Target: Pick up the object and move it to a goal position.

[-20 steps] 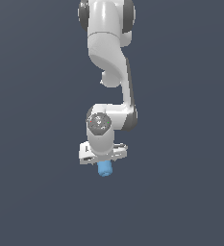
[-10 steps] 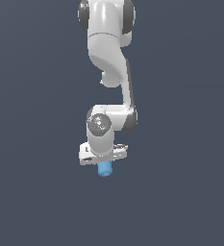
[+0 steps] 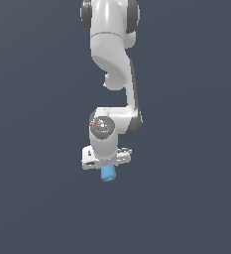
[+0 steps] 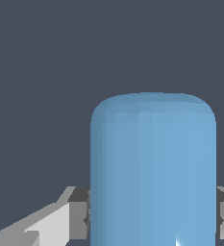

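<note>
- The cylinder [image 3: 107, 174] lay level in the gripper [image 3: 107, 167] in the exterior view — its long axis across the fingers, only its front end showing. No goal marker was visible, so which way to carry it could not be judged.
- In the wrist view the cylinder [image 4: 153, 170] stood between grey fingers [image 4: 79, 214] touching both its sides — the gripper was clenched on it.
</note>
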Controlling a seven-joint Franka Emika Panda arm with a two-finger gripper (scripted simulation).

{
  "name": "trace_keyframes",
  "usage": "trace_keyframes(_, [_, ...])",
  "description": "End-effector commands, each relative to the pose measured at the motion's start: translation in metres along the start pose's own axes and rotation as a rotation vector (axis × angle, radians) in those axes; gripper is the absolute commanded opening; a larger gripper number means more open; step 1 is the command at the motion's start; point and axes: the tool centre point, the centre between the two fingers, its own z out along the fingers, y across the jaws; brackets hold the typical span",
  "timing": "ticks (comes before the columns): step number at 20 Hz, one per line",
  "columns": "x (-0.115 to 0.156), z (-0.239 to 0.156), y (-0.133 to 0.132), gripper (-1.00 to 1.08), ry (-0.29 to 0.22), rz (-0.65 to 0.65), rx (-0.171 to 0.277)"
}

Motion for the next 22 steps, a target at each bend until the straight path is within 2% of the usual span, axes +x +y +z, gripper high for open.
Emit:
trace_keyframes(1, [-0.002, -0.005, -0.001, -1.00, 0.001, 0.000, 0.000])
trace_keyframes(10, [-0.025, -0.038, -0.009, -1.00, 0.001, 0.000, 0.000])
trace_keyframes(22, [-0.080, -0.121, -0.030, -1.00, 0.001, 0.000, -0.001])
